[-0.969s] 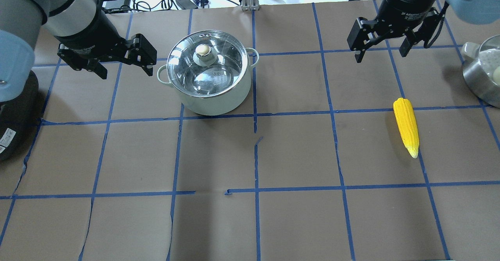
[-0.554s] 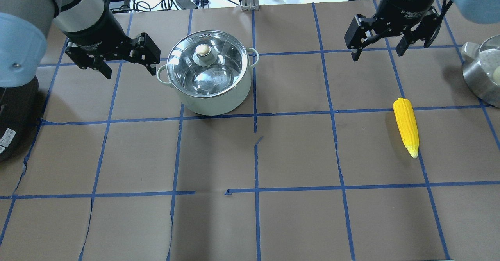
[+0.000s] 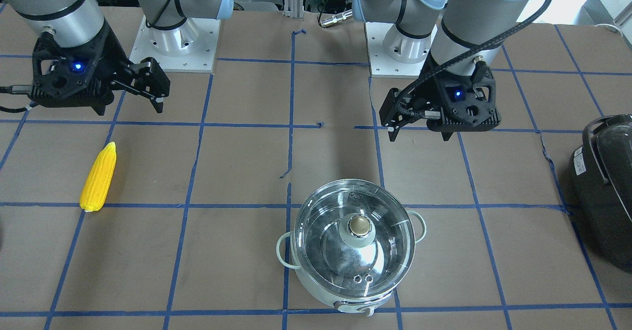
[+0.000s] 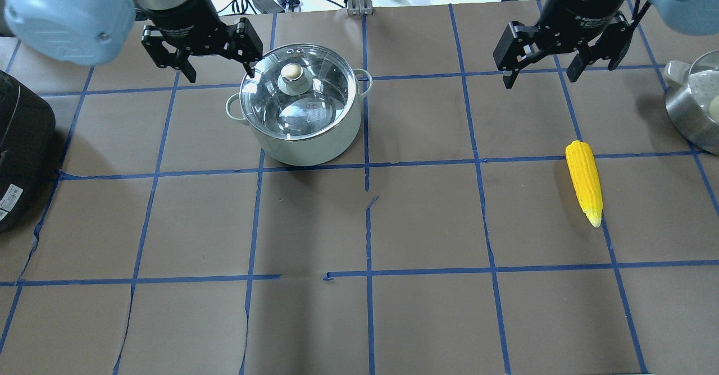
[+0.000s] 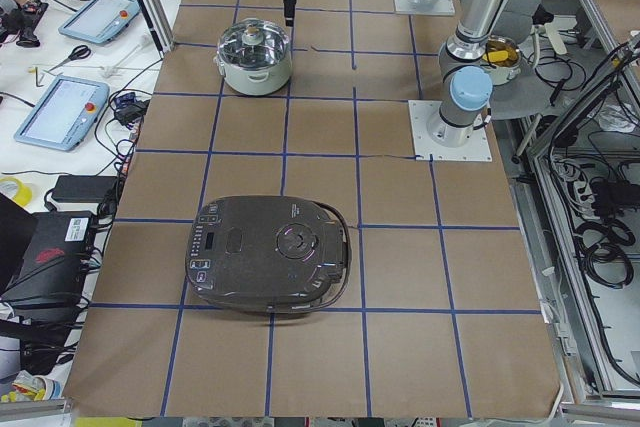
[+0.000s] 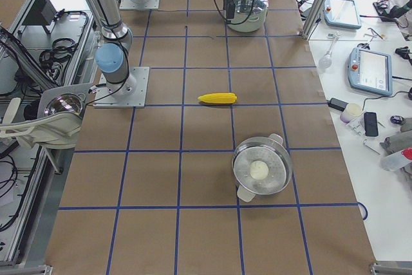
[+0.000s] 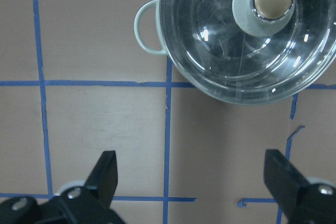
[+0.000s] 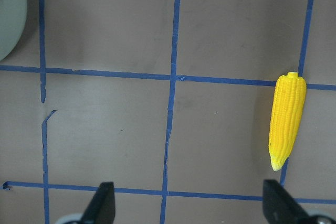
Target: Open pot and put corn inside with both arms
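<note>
The pot (image 4: 314, 149) stands left of centre, pale mint outside, its glass lid (image 4: 323, 103) shut with the gold knob (image 4: 292, 73) on top. It also shows in the front view (image 3: 340, 298) and in the left wrist view (image 7: 149, 27). My left gripper (image 4: 220, 72) is open and empty, hovering high above the table on the robot's side of the pot; the left wrist view (image 7: 191, 174) shows its fingers wide apart. The yellow corn (image 4: 584, 181) lies flat at the right, also seen in the right wrist view (image 8: 287, 121). My right gripper (image 4: 540, 77) is open and empty, above the table behind the corn.
A black glossy appliance (image 4: 22, 139) sits at the left table edge, large in the exterior left view (image 5: 270, 252). A steel steamer pot (image 4: 694, 105) with a white ball stands at the right edge. Brown paper with blue tape lines covers the table.
My left gripper has moved to the right and away from the robot, towards the pot. The right gripper has barely shifted. Pot and corn are unmoved.
</note>
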